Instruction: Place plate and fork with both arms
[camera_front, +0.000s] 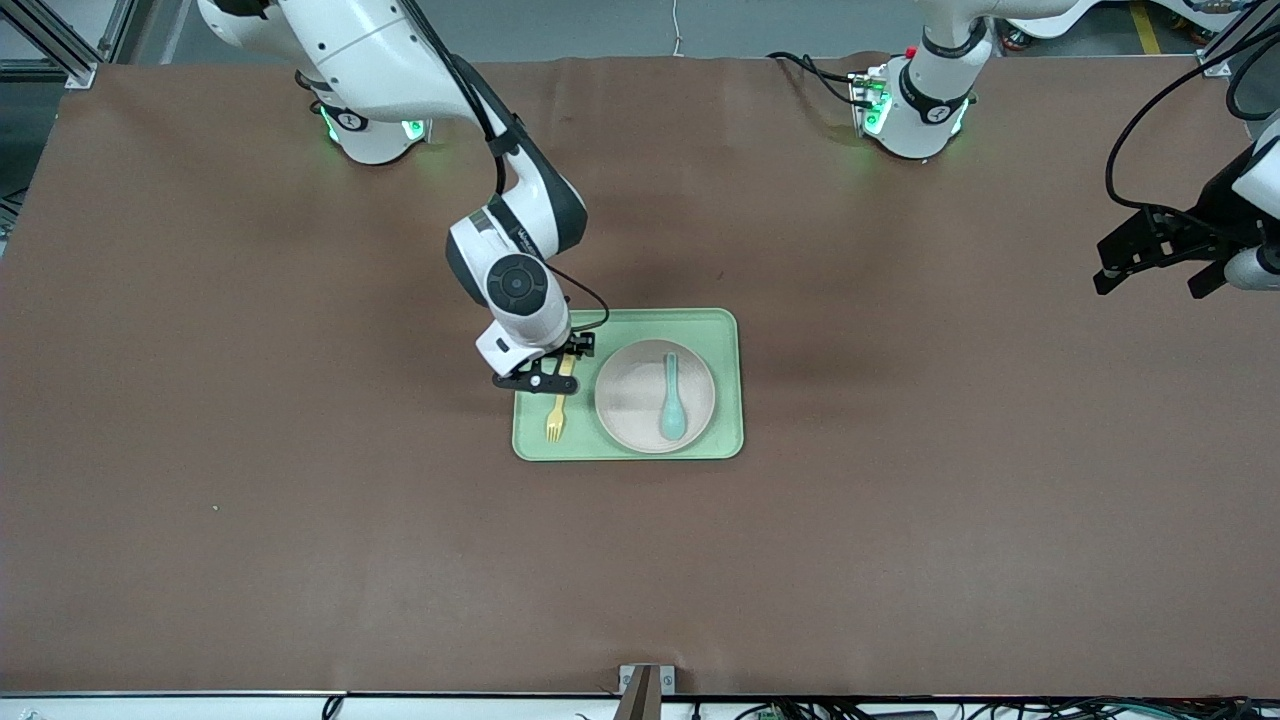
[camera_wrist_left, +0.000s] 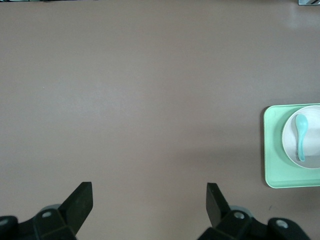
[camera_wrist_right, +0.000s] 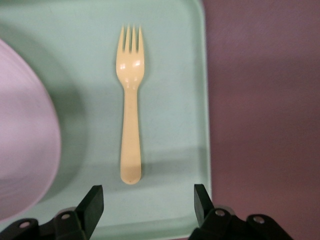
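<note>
- Front view: the plate (camera_front: 640, 398) sits in the tray (camera_front: 728, 330) with a spoon (camera_front: 672, 398) on it; the fork (camera_front: 556, 416) lies flat at the plate's 9 o'clock. Both look placed — only the pull-back seems left. The right tool (camera_front: 548, 372) hangs over the fork's handle end; the left tool (camera_front: 1160, 262) waits over bare tabletop (camera_front: 300, 520) at the left arm's end.
- Left wrist view: left tool's fingers (camera_wrist_left: 80, 202) spread wide, nothing between them.
- Right wrist view: right tool's fingers (camera_wrist_right: 92, 202) apart, the fork free.
- No readable writing.

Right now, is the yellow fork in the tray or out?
In: the fork lies flat on the green tray, beside the plate.
</note>
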